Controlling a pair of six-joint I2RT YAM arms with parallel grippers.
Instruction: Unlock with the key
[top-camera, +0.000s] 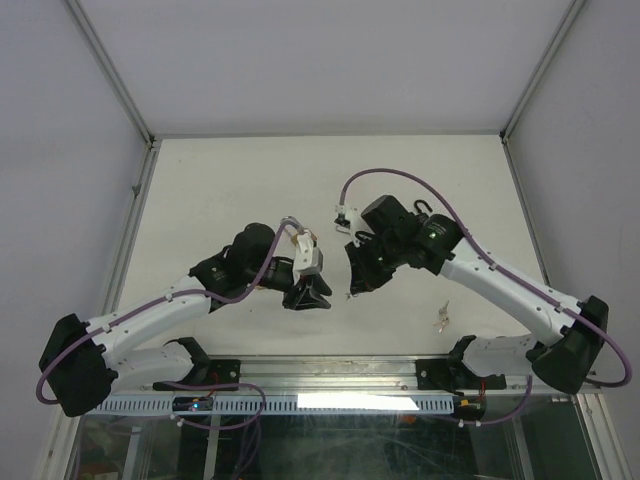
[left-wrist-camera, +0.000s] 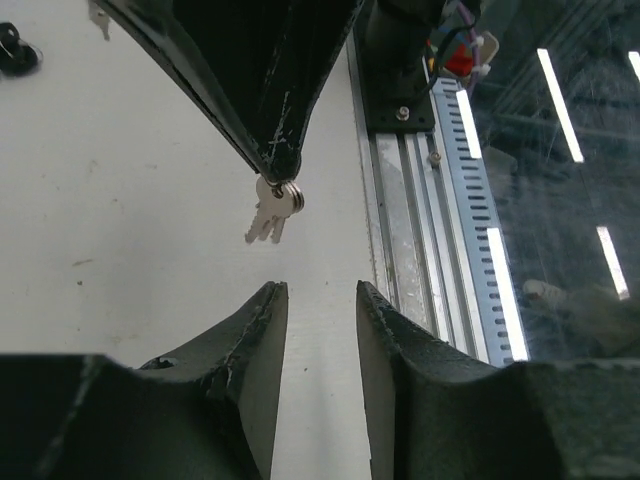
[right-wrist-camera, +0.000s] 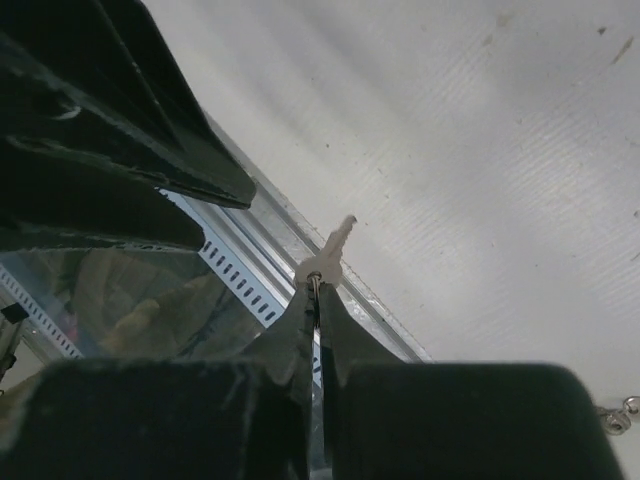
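Note:
My right gripper is shut on a silver key at its head, and the blade sticks out past the fingertips above the table. In the left wrist view the same fingers hang a small bunch of keys on a ring just ahead of my left gripper. My left gripper is open and empty, its jaws a short gap apart, well above the table near the front rail. A small black object, perhaps the lock, lies at the far top left of that view, too cut off to tell.
A second loose set of keys lies on the white table under the right arm. The metal front rail runs along the near edge, close to both grippers. Grey walls enclose the table on three sides.

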